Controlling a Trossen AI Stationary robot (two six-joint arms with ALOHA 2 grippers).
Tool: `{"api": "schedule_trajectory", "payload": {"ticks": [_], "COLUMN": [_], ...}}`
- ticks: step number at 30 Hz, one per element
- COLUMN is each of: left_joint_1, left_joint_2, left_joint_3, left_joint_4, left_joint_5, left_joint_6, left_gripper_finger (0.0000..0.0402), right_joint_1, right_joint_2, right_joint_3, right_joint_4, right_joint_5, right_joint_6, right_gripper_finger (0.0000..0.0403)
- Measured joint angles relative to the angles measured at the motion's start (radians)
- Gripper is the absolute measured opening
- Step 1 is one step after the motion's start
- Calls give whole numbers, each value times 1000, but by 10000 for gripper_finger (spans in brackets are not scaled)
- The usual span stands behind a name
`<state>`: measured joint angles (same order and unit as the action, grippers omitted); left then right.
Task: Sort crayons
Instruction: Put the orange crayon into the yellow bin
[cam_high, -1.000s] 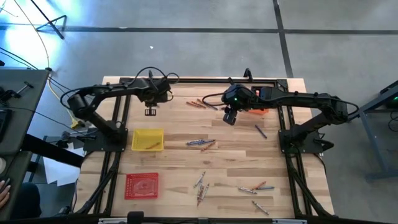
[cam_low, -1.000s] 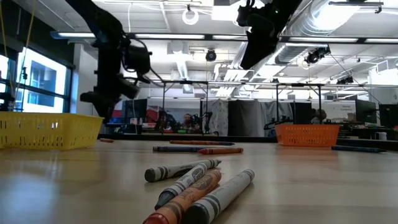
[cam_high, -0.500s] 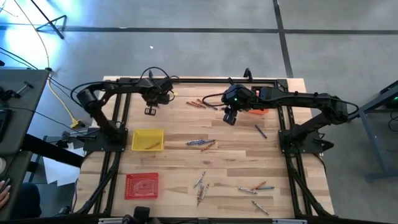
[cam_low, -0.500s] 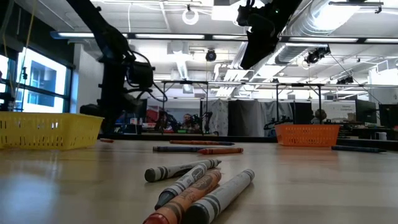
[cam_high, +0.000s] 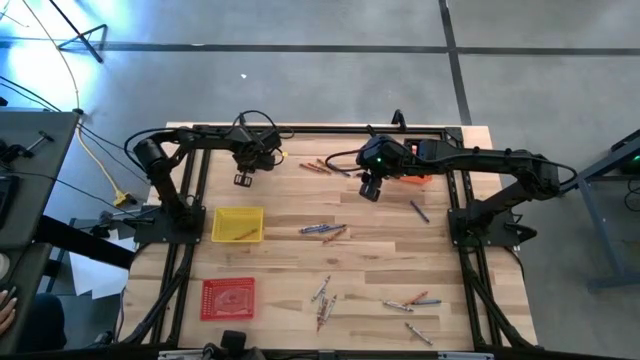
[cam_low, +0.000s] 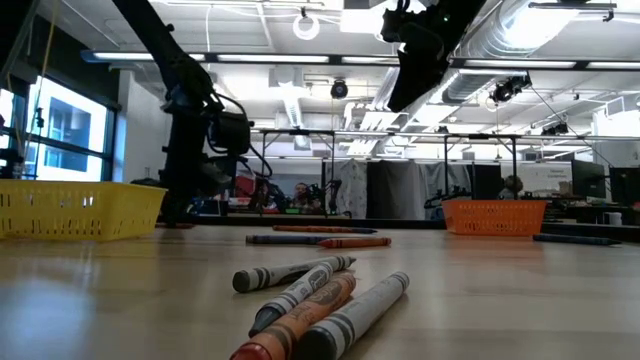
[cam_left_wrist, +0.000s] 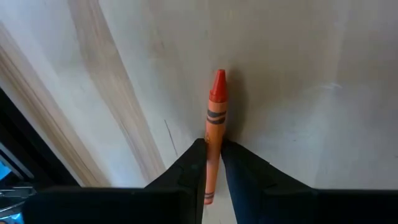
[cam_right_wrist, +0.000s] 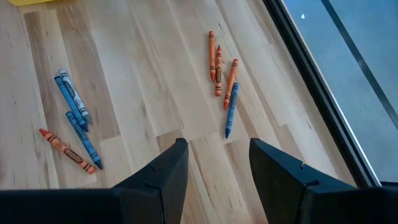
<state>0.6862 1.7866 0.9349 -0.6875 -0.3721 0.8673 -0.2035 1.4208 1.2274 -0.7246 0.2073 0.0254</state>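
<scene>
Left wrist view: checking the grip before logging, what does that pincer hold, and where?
A thin orange wax crayon, pinched near its blunt end; the tip points away.

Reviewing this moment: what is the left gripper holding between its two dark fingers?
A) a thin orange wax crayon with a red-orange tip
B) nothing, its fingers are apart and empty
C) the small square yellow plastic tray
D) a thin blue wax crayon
A. In the left wrist view the left gripper has its fingers closed on the thin orange wax crayon, whose red-orange tip sticks out past them above the pale wooden table.
</scene>
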Motion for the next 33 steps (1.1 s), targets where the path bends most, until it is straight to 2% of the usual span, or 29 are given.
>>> {"api": "schedule_trajectory", "payload": {"ticks": [7,14,21,26,33], "left_joint_1": [16,48,56,51,38], "left_joint_2": [0,0,-15,-70,-210], "left_joint_3": [-1,1,3,17,26], "left_joint_4": [-5,-27,-46,-65,-69], "left_joint_5": [63,117,128,154,152], "left_joint_6": [-65,-234,-413,-483,-534], "left_gripper_finger": [50,6,2,0,0], "right_joint_1": [0,0,0,0,0], "right_joint_2": [0,0,0,0,0], "right_joint_3": [0,0,0,0,0], "right_joint_4": [-1,-1,-1,-2,-3], "right_joint_5": [0,0,0,0,0], "right_joint_6": [-7,-7,-7,-7,-7], "right_gripper_finger": [165,165,165,165,165]}}
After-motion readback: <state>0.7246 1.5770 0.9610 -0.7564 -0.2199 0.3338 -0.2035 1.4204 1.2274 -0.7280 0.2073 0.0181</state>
